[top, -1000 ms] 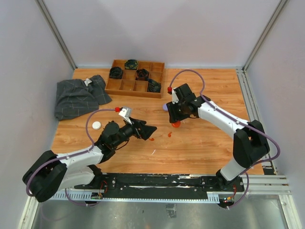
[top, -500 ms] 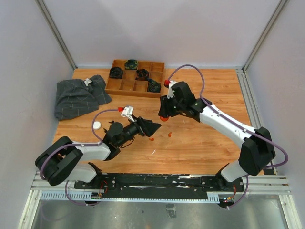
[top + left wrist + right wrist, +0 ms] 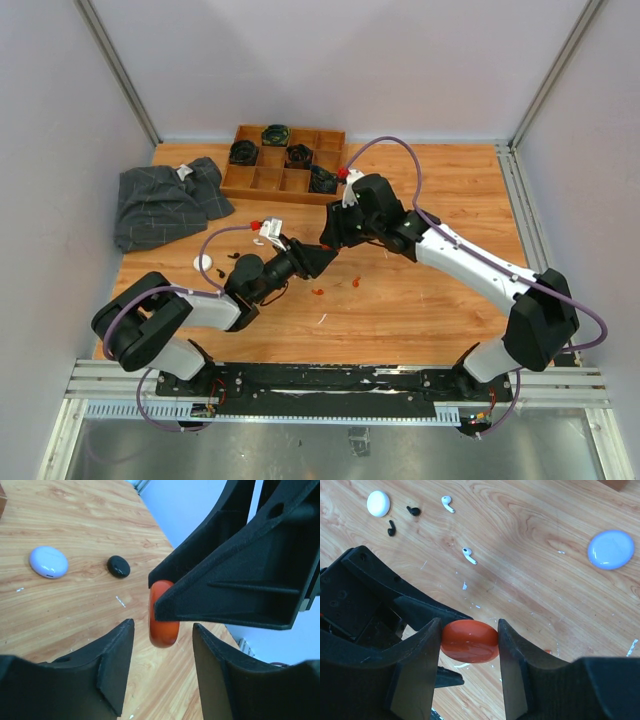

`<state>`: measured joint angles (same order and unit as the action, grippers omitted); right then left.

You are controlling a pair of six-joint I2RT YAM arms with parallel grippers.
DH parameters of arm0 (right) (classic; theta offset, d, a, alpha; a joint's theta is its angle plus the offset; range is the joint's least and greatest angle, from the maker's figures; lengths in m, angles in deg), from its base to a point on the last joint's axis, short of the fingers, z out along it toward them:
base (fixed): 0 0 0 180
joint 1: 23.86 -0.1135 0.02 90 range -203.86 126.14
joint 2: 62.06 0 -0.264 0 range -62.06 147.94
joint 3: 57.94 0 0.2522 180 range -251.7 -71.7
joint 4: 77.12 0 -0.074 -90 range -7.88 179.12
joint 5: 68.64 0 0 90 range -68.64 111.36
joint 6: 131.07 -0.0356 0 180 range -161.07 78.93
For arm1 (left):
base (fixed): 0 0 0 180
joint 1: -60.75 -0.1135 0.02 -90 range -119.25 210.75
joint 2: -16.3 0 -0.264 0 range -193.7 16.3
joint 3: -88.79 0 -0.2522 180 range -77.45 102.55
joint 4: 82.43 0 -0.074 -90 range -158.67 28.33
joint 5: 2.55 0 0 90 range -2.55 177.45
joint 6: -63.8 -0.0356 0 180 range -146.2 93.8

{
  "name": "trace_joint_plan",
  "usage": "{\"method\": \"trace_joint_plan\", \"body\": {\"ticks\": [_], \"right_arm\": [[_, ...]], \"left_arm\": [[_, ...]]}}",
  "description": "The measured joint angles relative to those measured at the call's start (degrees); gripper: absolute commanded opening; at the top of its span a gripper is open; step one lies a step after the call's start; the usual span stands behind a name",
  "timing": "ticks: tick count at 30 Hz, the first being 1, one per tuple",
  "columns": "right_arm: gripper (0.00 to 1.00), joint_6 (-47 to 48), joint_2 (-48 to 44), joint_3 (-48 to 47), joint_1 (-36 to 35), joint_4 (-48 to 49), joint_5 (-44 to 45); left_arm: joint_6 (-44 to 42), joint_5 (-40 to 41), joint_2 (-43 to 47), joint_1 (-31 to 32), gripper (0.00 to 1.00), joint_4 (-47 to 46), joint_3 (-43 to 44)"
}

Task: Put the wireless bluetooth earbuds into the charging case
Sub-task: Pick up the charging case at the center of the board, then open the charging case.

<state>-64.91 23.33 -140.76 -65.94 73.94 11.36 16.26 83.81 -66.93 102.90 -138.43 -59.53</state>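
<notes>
Right gripper [image 3: 469, 632] is clamped on the orange-red case [image 3: 163, 625], held on edge above the table [image 3: 430, 290]; left gripper [image 3: 162, 630] has jaws apart, w/ the case just before the gap, not touching; two white earbuds [image 3: 468, 555] & two black earbuds [image 3: 391, 527] lie loose on the wood near the white case [image 3: 378, 503]; lilac case [image 3: 610, 549] well apart.
</notes>
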Motion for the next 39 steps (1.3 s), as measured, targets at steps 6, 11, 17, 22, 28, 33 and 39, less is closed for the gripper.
{"method": "trace_joint_plan", "body": {"ticks": [6, 11, 17, 22, 28, 33, 39], "right_arm": [[0.41, -0.24, -0.24, 0.0, -0.94, 0.44, 0.0], [0.47, -0.17, -0.37, 0.0, -1.03, 1.05, 0.33], [0.65, 1.77, -1.75, -0.02, -1.03, 1.18, -0.46], [0.76, 7.34, -4.7, -1.46, -0.98, 1.25, -3.45], [0.82, 17.94, -10.43, -1.49, 0.17, 0.57, -10.47], [0.83, 27.34, -12.48, -1.49, 0.63, -2.86, -15.89], [0.83, 34.38, -13.25, -0.85, 0.61, -4.48, -21.0]], "left_arm": [[-0.33, 0.63, -0.11, 0.0, 0.22, -1.03, 0.48], [-1.36, 0.61, -0.11, 0.04, 0.02, -1.25, 0.46], [-3.76, 0.48, 0.85, 0.04, 0.0, -2.03, -0.52], [-7.3, -1.97, 3.82, -0.57, 0.0, -2.71, -2.99], [-10.56, -12.24, 6.23, -6.36, 0.0, -8.31, -6.08], [-12.46, -21.11, 6.16, -9.05, 0.0, -15.72, -8.57], [-15.43, -29.51, 5.31, -10.23, 0.0, -17.66, -9.42]]}}
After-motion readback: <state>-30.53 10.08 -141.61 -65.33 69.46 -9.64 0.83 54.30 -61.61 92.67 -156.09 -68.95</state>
